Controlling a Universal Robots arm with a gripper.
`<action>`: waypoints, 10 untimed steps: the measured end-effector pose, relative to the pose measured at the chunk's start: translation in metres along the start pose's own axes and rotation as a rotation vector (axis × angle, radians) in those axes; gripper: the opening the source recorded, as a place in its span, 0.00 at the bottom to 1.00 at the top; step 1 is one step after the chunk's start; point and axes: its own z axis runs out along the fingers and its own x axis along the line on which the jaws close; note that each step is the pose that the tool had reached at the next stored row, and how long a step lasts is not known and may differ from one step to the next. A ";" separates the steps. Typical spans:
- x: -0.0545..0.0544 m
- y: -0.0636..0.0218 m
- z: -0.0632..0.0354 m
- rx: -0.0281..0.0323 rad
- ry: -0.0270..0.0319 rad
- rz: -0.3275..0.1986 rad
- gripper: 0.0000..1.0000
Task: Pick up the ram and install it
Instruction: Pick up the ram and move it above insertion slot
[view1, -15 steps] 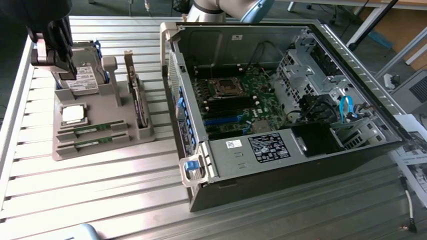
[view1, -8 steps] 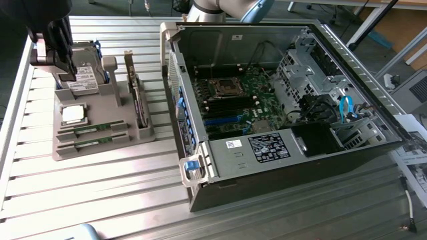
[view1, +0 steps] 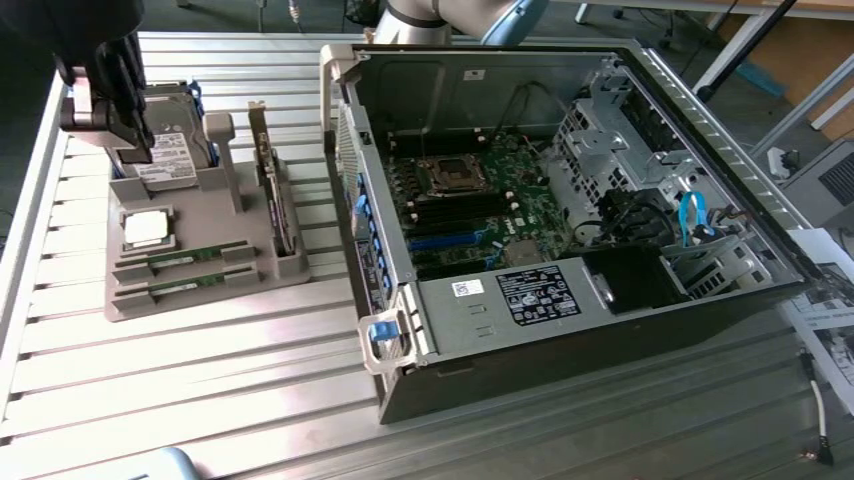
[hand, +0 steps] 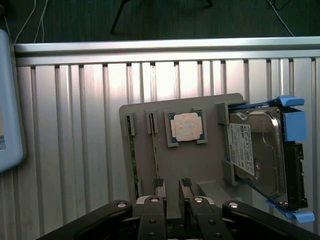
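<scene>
The gripper (view1: 123, 130) is seen at the exterior view's upper left, hung above the drive (view1: 174, 150) end of the grey tray (view1: 200, 215). In the wrist view the gripper (hand: 172, 192) is shown with its fingers (hand: 158, 183) parted, nothing is grasped, and bare tray (hand: 200, 160) is seen through the gap. The ram (view1: 180, 262) is seated on edge in a tray slot just beside the chip (view1: 147, 228); a second ram (view1: 180, 288) is lodged in the next slot, parallel and close to the tray's outer edge. In the wrist view the ram (hand: 154, 150) and second ram (hand: 131, 155) are seen as thin green strips, kept apart by a narrow grey strip, with the chip (hand: 186, 126) on one side and the drive (hand: 255, 150) beyond it in its blue-edged bracket. A card (view1: 274, 200) is stood upright along the tray edge nearest the case (view1: 467, 70), and only a narrow band of table (view1: 200, 400) is left between tray and case. The case is laid open, its board (view1: 494, 200) walled in by the rim on all sides. Broad bare slats are found past the second ram's side, ended by the table (hand: 75, 125) edge rail.
</scene>
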 end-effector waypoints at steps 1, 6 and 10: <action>0.000 0.0000 0.0000 0.0001 0.0000 0.000 0.25; 0.003 -0.0001 0.0000 0.0001 -0.0001 0.000 0.25; 0.006 -0.0002 -0.0001 0.0001 -0.0001 0.000 0.25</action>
